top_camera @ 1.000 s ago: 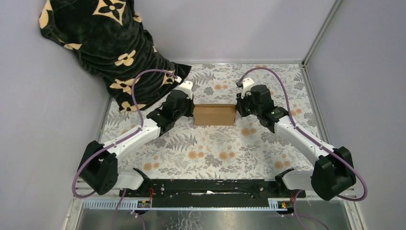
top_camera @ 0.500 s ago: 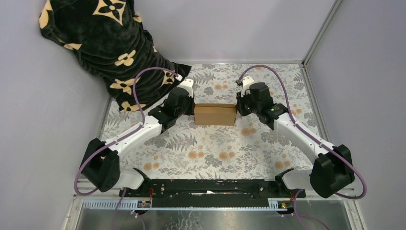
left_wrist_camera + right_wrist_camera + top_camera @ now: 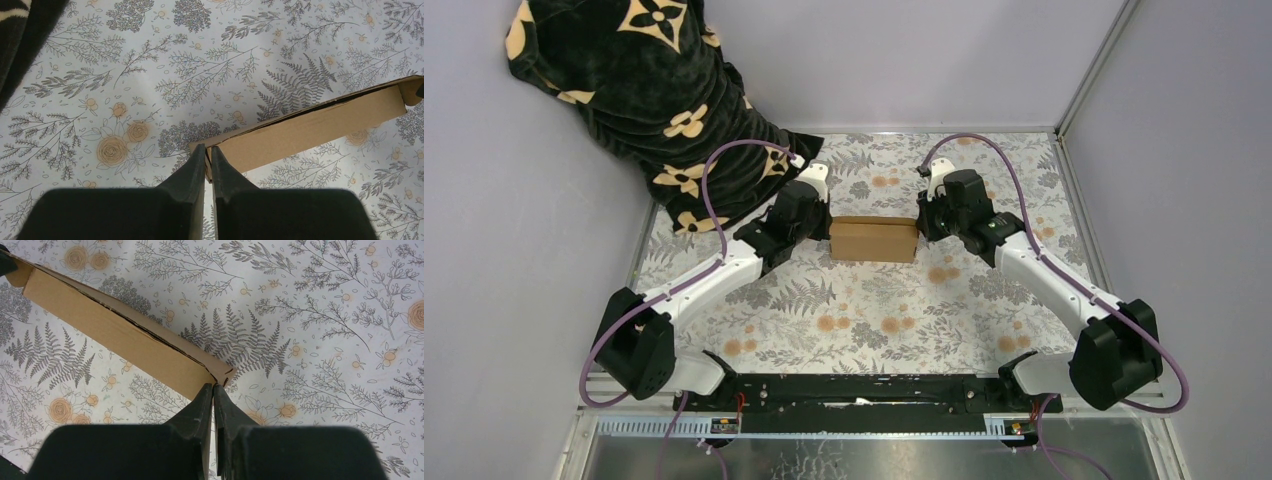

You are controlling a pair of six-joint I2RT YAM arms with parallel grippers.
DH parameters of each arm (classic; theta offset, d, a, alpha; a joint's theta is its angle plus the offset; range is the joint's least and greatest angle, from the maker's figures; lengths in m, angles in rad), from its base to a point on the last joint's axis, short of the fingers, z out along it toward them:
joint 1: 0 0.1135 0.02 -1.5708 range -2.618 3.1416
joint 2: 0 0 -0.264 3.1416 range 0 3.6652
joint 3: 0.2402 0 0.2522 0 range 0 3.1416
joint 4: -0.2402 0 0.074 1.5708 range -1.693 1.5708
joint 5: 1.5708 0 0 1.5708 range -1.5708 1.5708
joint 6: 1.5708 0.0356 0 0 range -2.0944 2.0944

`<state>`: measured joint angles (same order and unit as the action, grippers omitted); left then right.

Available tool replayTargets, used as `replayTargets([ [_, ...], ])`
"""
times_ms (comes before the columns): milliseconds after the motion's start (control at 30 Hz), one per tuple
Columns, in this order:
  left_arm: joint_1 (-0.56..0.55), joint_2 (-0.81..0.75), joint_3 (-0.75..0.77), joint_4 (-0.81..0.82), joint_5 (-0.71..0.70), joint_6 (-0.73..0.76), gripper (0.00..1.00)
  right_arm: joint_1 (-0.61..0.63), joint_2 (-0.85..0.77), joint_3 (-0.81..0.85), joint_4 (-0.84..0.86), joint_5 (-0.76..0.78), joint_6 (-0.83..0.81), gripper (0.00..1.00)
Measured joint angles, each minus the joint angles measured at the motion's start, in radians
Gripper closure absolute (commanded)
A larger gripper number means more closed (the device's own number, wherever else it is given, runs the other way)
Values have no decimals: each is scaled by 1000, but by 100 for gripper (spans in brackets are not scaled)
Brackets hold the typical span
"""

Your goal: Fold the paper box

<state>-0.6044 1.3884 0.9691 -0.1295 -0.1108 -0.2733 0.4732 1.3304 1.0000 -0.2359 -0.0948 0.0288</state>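
Observation:
The paper box (image 3: 872, 239) is a brown cardboard piece in the middle of the floral table, held between my two arms. My left gripper (image 3: 825, 232) is shut on its left end; in the left wrist view the fingers (image 3: 207, 150) pinch the near corner of the box (image 3: 310, 130). My right gripper (image 3: 920, 229) is shut on its right end; in the right wrist view the fingers (image 3: 213, 388) pinch the notched corner of the box (image 3: 125, 337). The box appears lifted a little off the table, its long seam slightly open.
A black blanket with tan flower shapes (image 3: 644, 95) hangs at the far left, its edge reaching the table near my left arm. A floral cloth (image 3: 864, 310) covers the table. Grey walls and a metal rail (image 3: 1079, 200) bound the right side.
Both grippers have stayed in place with the box still held between them. The grips are unchanged.

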Motion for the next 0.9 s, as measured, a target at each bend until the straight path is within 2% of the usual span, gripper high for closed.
replayTargets([
  [900, 2, 3, 0, 4, 0, -3, 89, 0, 14, 16, -15, 6, 50, 93],
])
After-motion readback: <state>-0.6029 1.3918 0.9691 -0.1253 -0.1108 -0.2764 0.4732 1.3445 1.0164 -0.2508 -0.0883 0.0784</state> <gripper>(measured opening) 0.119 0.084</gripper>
